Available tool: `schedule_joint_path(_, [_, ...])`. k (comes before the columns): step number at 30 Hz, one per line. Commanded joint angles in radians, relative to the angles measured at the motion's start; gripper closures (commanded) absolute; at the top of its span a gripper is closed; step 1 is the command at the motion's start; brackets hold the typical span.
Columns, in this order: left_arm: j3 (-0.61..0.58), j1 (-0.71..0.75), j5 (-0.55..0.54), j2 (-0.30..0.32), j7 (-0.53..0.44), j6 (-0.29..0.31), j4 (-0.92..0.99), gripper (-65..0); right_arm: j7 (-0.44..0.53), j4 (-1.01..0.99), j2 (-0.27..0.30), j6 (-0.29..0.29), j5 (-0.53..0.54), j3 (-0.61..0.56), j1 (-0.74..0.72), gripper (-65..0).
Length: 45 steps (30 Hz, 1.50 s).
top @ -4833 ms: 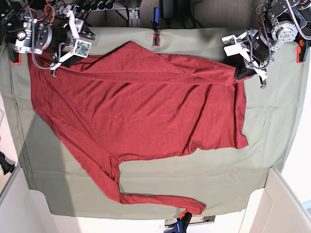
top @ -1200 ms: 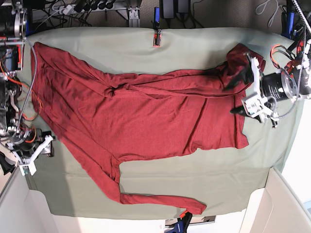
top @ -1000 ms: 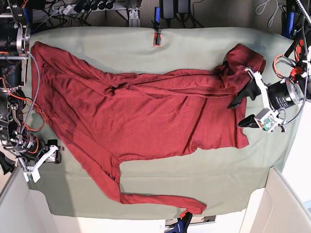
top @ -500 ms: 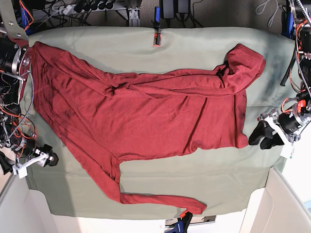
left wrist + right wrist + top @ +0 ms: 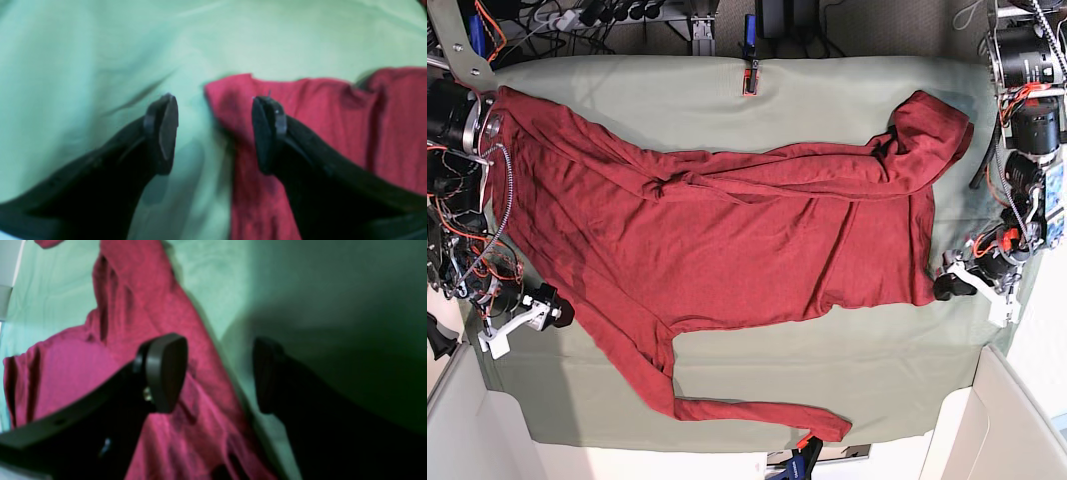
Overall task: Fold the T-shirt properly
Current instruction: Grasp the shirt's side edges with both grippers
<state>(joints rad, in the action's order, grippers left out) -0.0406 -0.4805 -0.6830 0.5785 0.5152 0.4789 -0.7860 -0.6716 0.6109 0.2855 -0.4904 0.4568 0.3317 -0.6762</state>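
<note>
The brick-red T-shirt (image 5: pixel 727 230) lies spread on the sage-green table cloth (image 5: pixel 827 90). One long sleeve (image 5: pixel 757 410) trails toward the near edge. The other is folded across the body and bunched at the far right (image 5: pixel 932 125). My left gripper (image 5: pixel 949 287) is open and low at the shirt's right hem corner. In the left wrist view the gripper (image 5: pixel 215 130) straddles the edge of the red cloth (image 5: pixel 333 116). My right gripper (image 5: pixel 555 310) is open at the shirt's left edge. In the right wrist view the gripper (image 5: pixel 217 373) straddles that red edge (image 5: pixel 140 306).
A red-and-blue clamp (image 5: pixel 748 78) pins the cloth at the far edge, and another (image 5: pixel 802 445) pins it at the near edge. A white wall (image 5: pixel 1007 420) stands at the lower right. Arm bodies and cables line both sides.
My left gripper let go of the bunched sleeve at the far right and moved down to the right hem corner. My right gripper moved in toward the shirt's left edge. The shirt lies still.
</note>
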Motion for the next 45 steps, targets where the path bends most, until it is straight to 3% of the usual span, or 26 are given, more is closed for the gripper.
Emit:
schedule_joint_path(1, [0.007,-0.036,-0.011,0.008,-0.023,0.005,0.003,-37.6,0.01,0.016,0.011,-0.011,0.019,0.002,-0.035,-34.7])
schedule_joint_path(6, [0.005,-0.046,0.098,-0.039,-0.065,-0.01,0.053,-37.6,-0.008,0.016,0.011,-0.011,0.023,0.002,-0.035,-34.7])
schedule_joint_path(8, [-0.011,-0.046,0.1,-0.05,-0.085,-0.042,0.069,-37.6,-0.006,0.016,0.011,-0.012,0.023,0.002,-0.035,-34.7])
schedule_joint_path(17, [-0.092,-0.083,0.1,-0.071,-0.109,-0.045,0.069,-37.3,-0.007,0.016,0.011,-0.013,0.029,0.002,-0.035,-34.7])
schedule_joint_path(19, [-0.092,-0.087,0.101,-0.071,-0.109,-0.045,0.069,-28.6,-0.007,0.016,0.011,-0.022,0.035,0.002,-0.035,-34.7])
schedule_joint_path(22, [-0.092,-0.086,0.154,-0.071,-0.147,-0.045,0.069,-6.7,-0.006,0.016,0.01,-0.039,0.057,0.002,-0.037,-34.7])
schedule_joint_path(24, [-0.092,-0.085,0.191,-0.071,-0.178,-0.045,0.069,0.0,-0.004,0.016,0.01,-0.039,0.063,0.002,-0.039,-34.7])
schedule_joint_path(26, [-0.092,-0.084,0.198,-0.068,-0.187,-0.045,0.069,0.0,0.009,0.016,0.01,-0.039,0.059,0.002,-0.042,-34.2])
schedule_joint_path(31, [-0.092,-0.085,0.197,-0.061,-0.198,-0.045,0.069,0.0,0.023,0.016,-0.007,-0.039,0.036,0.002,-0.043,-19.9])
schedule_joint_path(33, [-0.092,-0.085,0.197,-0.059,-0.198,-0.045,0.069,0.0,0.023,0.016,-0.026,-0.042,-0.007,0.001,-0.043,-18.9])
schedule_joint_path(39, [-0.092,-0.085,0.195,-0.037,-0.197,-0.041,0.069,0.0,0.024,0.016,-0.068,-0.056,-0.044,0.0,-0.043,-20.0])
schedule_joint_path(43, [-0.092,-0.084,0.194,-0.01,-0.196,-0.041,0.069,0.0,0.05,0.016,-0.069,-0.051,-0.072,0.0,-0.043,-32.3])
schedule_joint_path(45, [-0.092,-0.084,0.193,0.0,-0.188,-0.04,0.069,0.0,0.071,0.016,-0.067,-0.039,-0.096,0.0,-0.043,-34.5])
